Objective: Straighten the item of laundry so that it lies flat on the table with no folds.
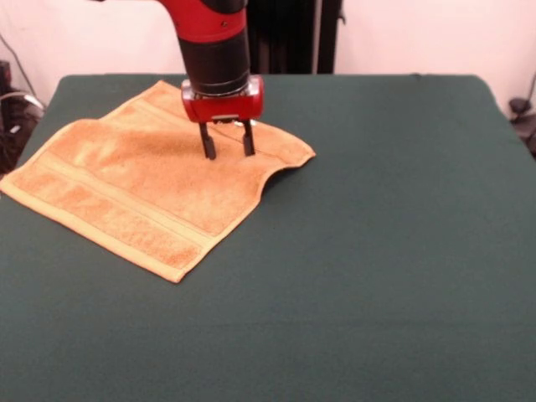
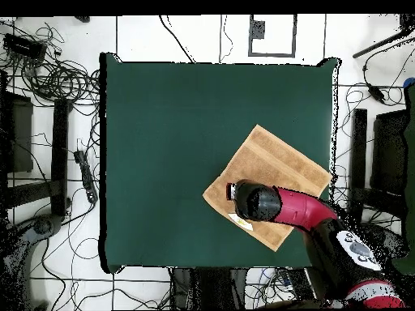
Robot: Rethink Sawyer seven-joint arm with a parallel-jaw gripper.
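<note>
The orange-tan towel (image 1: 134, 188) lies spread on the dark green table (image 1: 377, 251) at its far left in the front view, turned like a diamond, with border bands near two edges. Its right edge curls up a little near the right corner (image 1: 285, 163). My gripper (image 1: 227, 151) is open and points straight down, its tips at or just above the towel's far right part. In the overhead view the towel (image 2: 271, 166) lies near the table's (image 2: 162, 146) lower right edge. My arm (image 2: 284, 206) covers its lower part and hides the gripper. A small white tag (image 2: 241, 219) shows beside the arm.
The towel's left corner (image 1: 7, 186) reaches the table's left edge in the front view. A black stand (image 1: 293, 38) rises behind the table. Cables (image 2: 57, 81) and dark equipment (image 2: 389, 154) lie on the floor around the table.
</note>
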